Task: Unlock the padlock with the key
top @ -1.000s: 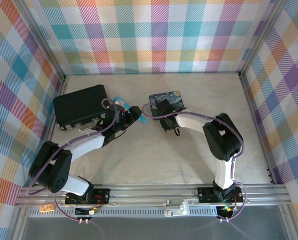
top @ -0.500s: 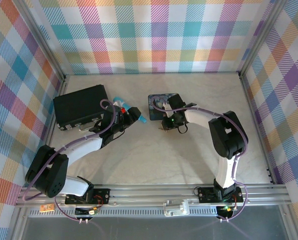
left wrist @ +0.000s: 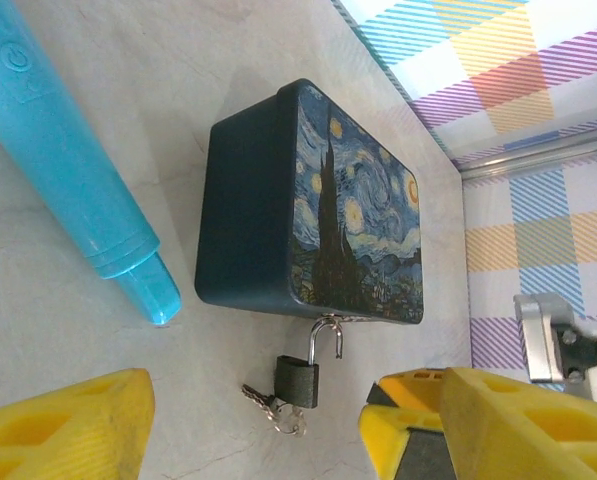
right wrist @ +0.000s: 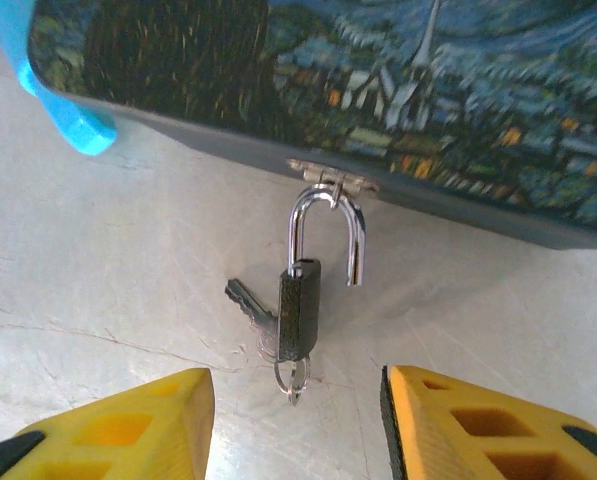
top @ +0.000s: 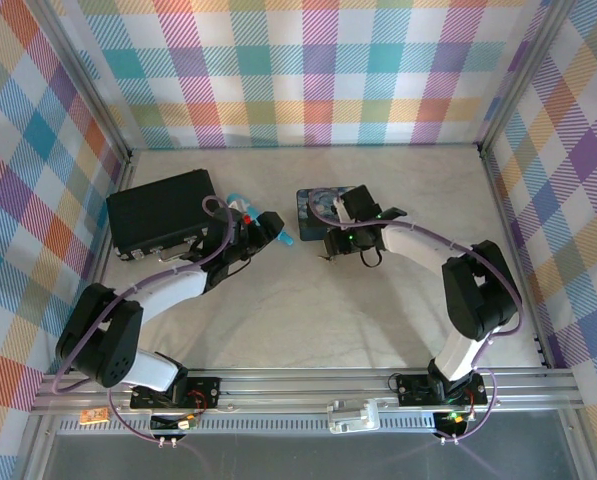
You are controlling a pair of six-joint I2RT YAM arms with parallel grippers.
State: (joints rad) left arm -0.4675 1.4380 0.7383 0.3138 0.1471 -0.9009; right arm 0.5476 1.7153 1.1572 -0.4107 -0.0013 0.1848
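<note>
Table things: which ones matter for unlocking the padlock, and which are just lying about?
For the job: padlock, key, painted tin whose latch the padlock hangs from.
Lying about: cyan stick, black case.

Dark blue tin (left wrist: 358,215) with starry-night painted lid lying flat on pale bench (top: 308,300), small metal hasp (right wrist: 330,178) on its side wall, cyan pen-like stick (left wrist: 68,170) just beside tin, not touching, black case (top: 161,212) at left, plaid walls (top: 308,70) around.
</note>
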